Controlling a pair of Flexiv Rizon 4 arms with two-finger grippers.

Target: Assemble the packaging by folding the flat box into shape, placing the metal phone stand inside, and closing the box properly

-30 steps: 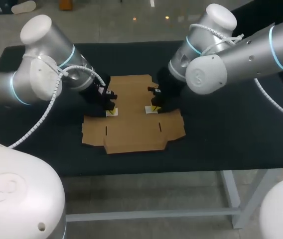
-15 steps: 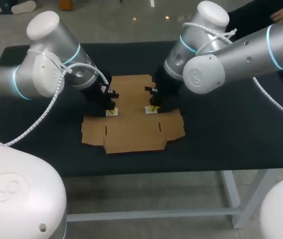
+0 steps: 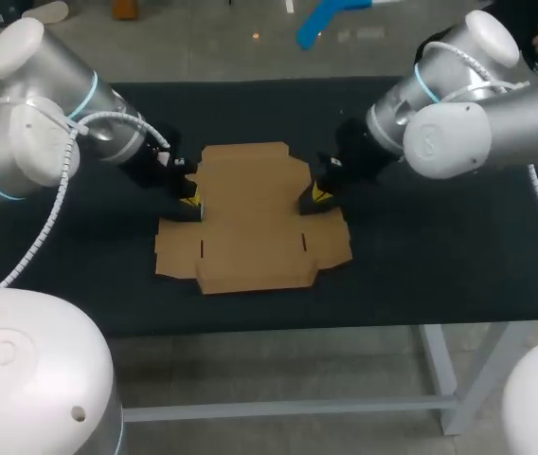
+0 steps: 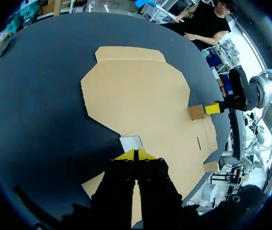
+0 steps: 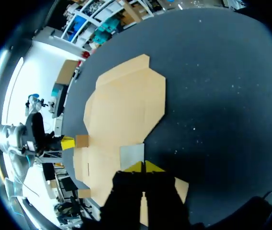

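The flat brown cardboard box [image 3: 250,223] lies unfolded in the middle of the black table. My left gripper [image 3: 191,201] is shut, with its yellow tips down at the cardboard's left edge. In the left wrist view the shut tips [image 4: 135,154] pinch a small pale flap [image 4: 131,143] at that edge. My right gripper [image 3: 316,196] is shut at the cardboard's right edge. The right wrist view shows its tips [image 5: 144,166] pinching a similar pale flap [image 5: 132,155]. Each gripper holds its flap.
The black table [image 3: 439,246] stretches well past the cardboard on all sides. Its front edge runs just below the cardboard's near flaps [image 3: 255,277]. Both arms come low over the table from the sides.
Both grippers have slid outward from inside the cardboard panel to its left and right edges, and the arms have swung out to the sides. The cardboard stays flat.
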